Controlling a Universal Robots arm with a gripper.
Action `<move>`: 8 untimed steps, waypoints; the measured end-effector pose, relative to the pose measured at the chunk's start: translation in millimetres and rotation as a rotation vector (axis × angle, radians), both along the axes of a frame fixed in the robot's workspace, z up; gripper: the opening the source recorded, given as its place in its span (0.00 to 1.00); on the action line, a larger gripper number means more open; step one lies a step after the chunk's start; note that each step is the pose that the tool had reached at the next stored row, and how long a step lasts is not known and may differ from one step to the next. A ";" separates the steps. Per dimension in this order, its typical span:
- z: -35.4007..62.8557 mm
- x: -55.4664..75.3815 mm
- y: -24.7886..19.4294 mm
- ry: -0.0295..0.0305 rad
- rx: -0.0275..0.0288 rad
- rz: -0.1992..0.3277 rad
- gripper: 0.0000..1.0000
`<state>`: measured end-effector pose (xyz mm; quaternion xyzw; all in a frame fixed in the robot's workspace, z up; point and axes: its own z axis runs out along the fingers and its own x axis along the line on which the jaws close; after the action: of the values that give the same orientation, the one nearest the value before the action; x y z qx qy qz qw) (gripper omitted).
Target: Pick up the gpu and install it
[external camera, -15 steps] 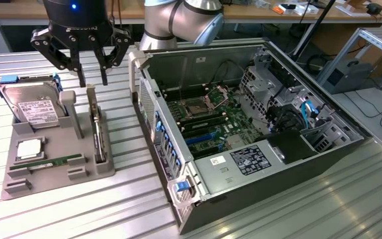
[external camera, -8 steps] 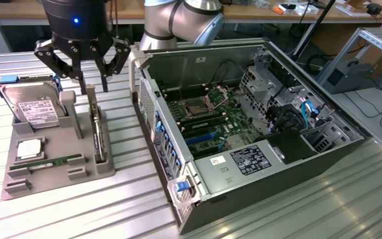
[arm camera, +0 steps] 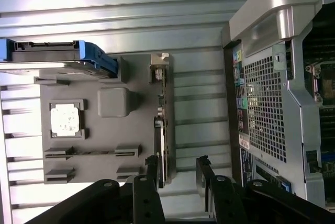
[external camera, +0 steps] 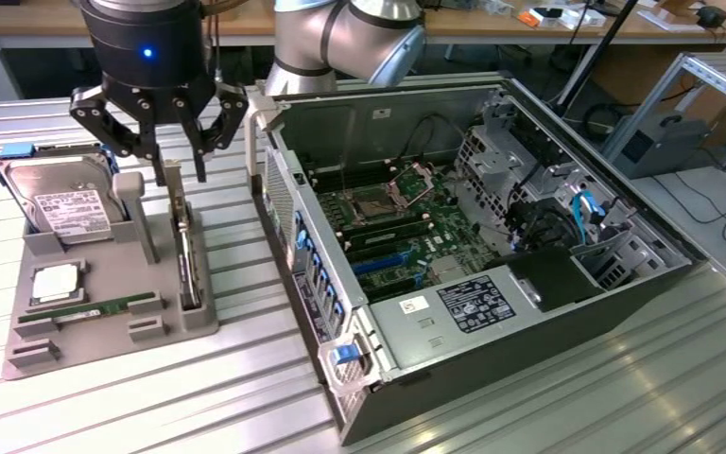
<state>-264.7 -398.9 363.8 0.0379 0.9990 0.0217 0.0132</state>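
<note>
The gpu (external camera: 188,257) is a thin dark card that stands on its long edge in a slot along the side of the grey parts tray (external camera: 111,274) nearest the computer. My gripper (external camera: 181,168) hangs above the card's near end, open, with nothing between its fingers. In the wrist view the gpu (arm camera: 162,124) runs lengthwise away from my gripper (arm camera: 177,162). One fingertip (arm camera: 152,162) sits just beside the card's near end, the other over the bare metal table. The open computer case (external camera: 490,246) lies on its side to the exterior view's right of the tray, with the motherboard (external camera: 395,227) exposed.
On the tray (arm camera: 104,140) a silver hard drive (external camera: 67,203) with a blue bracket stands at the back, a square processor (external camera: 54,282) sits in a pocket, and a green memory stick (external camera: 101,309) lies near the front. The case's rear panel (arm camera: 261,109) stands close beside the tray.
</note>
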 end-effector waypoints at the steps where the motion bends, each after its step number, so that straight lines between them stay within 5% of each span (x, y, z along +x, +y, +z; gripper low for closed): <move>1: -1.2 0.0 0.0 0.0000 0.0000 0.000 0.42; 8: -12.0 -0.3 0.0 0.0000 0.0000 0.000 0.42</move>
<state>-265.1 -399.0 351.8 0.0379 0.9990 0.0217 0.0132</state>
